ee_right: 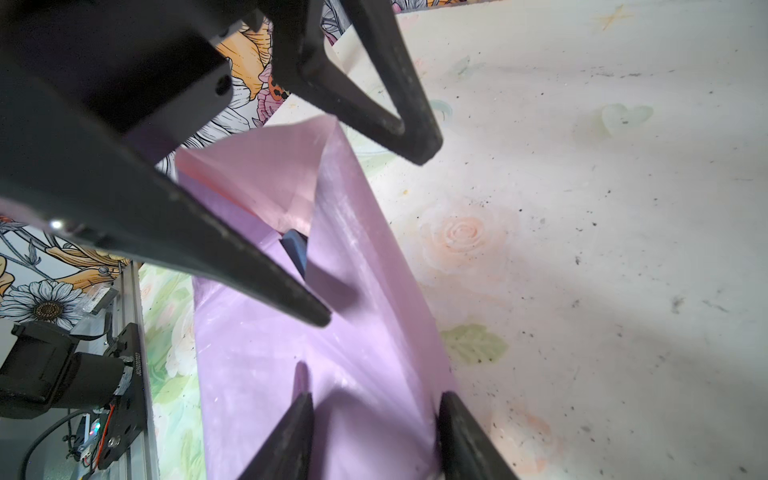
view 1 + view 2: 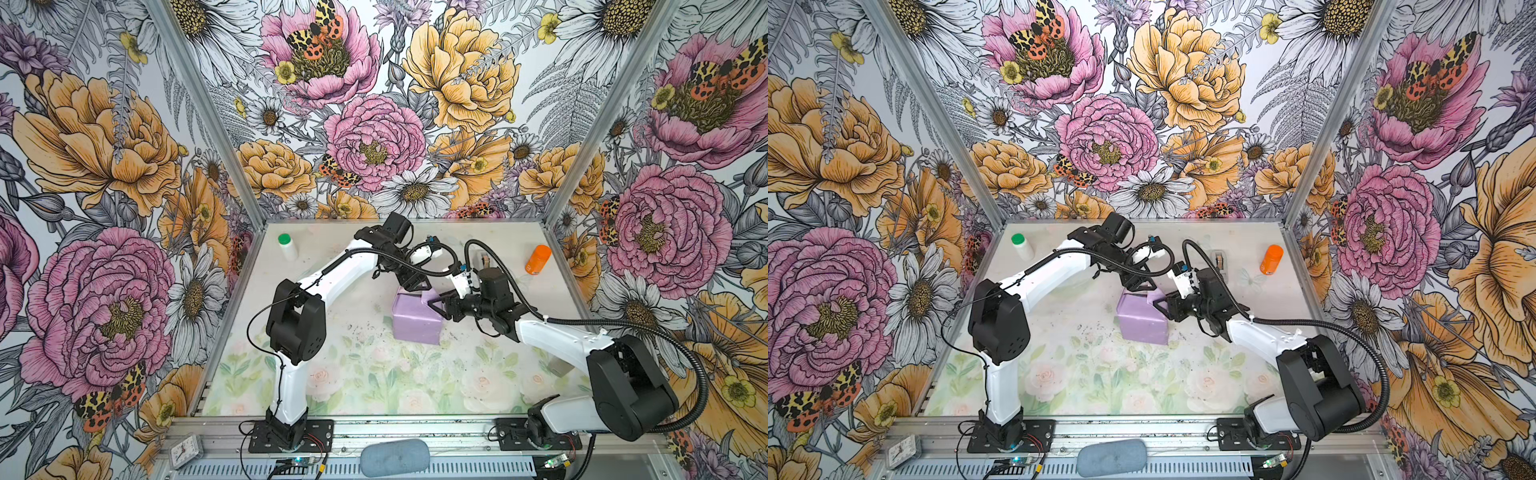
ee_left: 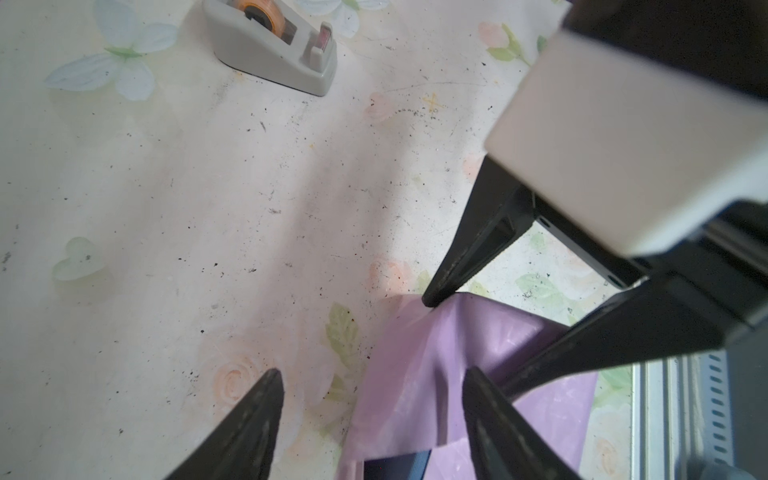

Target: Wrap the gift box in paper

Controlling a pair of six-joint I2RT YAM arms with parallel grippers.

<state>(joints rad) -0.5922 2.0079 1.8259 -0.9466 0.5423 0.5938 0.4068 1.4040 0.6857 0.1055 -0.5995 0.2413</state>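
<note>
gift box [image 1: 296, 249]: mid-desk [image 2: 374, 374], swathed in lilac paper [image 2: 415, 320]; only navy slivers show through the folds
left tool [image 3: 372, 372]: jaws apart, astride an upright paper flap at the box's far end
right tool [image 1: 374, 397]: jaws apart; tips against the paper at the box's right end
tape dispenser [image 3: 274, 45]: grey, on the desk beyond the box, well apart

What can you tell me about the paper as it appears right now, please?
The paper is thin, lilac-pink and faintly glossy, folded around the box mid-table. One end is unfinished: a creased flap stands up, and navy shows through a gap. The right fingers rest on it; the left fingers straddle the flap.
</note>
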